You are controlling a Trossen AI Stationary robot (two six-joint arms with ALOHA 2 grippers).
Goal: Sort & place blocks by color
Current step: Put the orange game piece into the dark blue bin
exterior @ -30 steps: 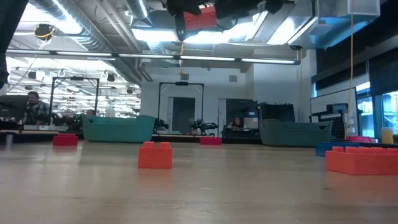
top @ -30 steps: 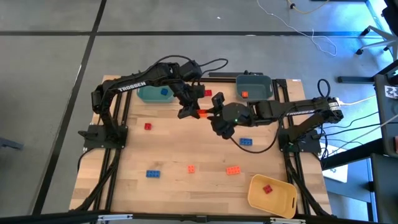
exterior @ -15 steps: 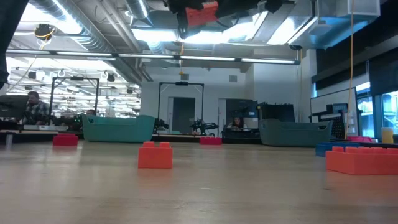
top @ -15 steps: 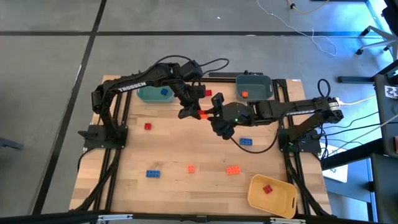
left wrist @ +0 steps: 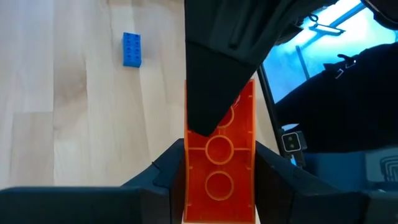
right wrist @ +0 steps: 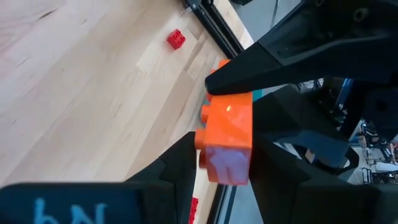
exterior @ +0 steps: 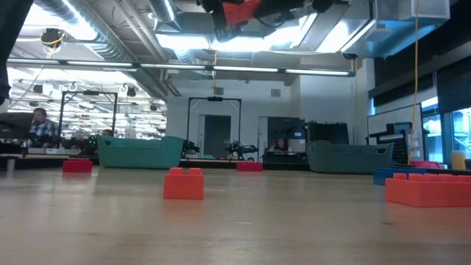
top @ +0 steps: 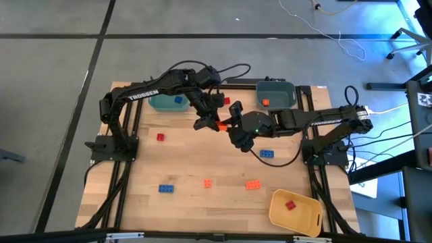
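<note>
My worktop (top: 202,162) is pale wood. On it lie a teal bin (top: 167,102) at 11 o'clock, a grey-blue bin (top: 275,94) at 1, a yellow bin (top: 295,212) at 5, and loose blocks: red (top: 160,137), red, blue (top: 166,188), orange (top: 207,183), orange (top: 253,184), blue (top: 267,154).

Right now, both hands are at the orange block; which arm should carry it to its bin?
Right. Its hand is around the block, and the grey-blue bin holding an orange brick lies on its side.
</note>
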